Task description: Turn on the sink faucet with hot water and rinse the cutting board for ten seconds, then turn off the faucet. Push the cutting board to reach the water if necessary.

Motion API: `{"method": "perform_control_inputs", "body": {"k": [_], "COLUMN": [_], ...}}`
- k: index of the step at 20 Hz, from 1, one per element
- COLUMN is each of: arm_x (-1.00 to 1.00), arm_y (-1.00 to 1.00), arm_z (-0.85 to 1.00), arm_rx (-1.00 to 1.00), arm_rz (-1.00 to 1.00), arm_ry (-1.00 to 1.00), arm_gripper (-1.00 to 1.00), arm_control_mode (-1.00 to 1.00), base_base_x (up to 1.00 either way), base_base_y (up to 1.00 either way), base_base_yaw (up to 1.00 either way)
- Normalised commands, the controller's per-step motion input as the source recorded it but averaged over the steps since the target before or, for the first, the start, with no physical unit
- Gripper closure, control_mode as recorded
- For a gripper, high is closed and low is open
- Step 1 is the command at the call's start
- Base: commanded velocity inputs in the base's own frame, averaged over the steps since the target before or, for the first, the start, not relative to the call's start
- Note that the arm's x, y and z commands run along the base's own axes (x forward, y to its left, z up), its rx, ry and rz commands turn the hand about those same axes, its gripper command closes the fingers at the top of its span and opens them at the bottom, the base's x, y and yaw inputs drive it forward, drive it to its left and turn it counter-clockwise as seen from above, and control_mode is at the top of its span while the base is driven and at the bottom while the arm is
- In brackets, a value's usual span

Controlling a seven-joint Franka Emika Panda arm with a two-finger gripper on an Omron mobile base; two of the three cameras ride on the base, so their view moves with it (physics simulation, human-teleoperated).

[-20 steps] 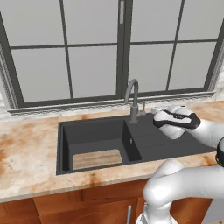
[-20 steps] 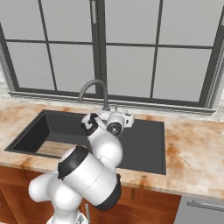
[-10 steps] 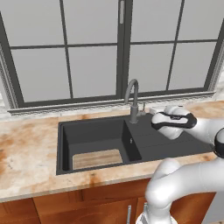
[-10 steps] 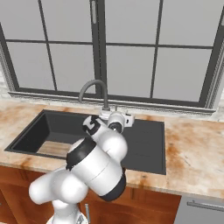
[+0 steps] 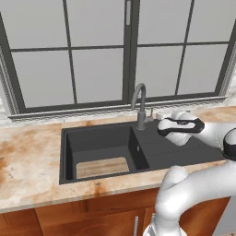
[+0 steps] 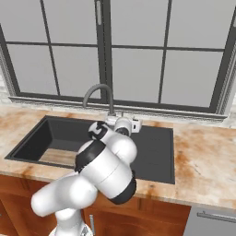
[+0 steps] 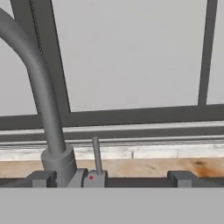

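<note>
Gripper [image 7: 109, 178] jaws wide apart, empty, level with faucet [image 7: 46, 113] base, short of its upright lever [image 7: 96, 155]; cutting board [image 5: 102, 167] flat in sink [image 5: 99, 144] basin left of faucet.

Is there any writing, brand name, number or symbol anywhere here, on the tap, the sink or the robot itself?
No words, brands or numbers can be read anywhere.
The only sign: a small red dot, with no text, on the base of the sink faucet beside its upright lever, seen in the hand view.
The sink and cutting board carry no markings.
</note>
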Motion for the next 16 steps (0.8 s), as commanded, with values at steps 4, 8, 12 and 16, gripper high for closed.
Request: {"method": "perform_control_inputs", "body": {"k": [4,8,12,16], "arm_x": [0.25,0.24,0.19,0.17], "arm_y": [0.0,0.0,0.0,0.01], "arm_z": [-0.09,-0.13,-0.15,-0.12], "arm_rx": [0.0,0.0,0.0,0.0], "arm_rz": [0.0,0.0,0.0,0.0], "arm_ry": [0.0,0.0,0.0,0.0], "arm_gripper": [-1.0,-1.0,-1.0,-1.0], "arm_control_mode": [-1.0,-1.0,-1.0,-1.0], "base_base_x": [0.0,0.0,0.0,0.0], "base_base_y": [0.0,0.0,0.0,0.0], "base_base_yaw": [0.0,0.0,0.0,0.0]}}
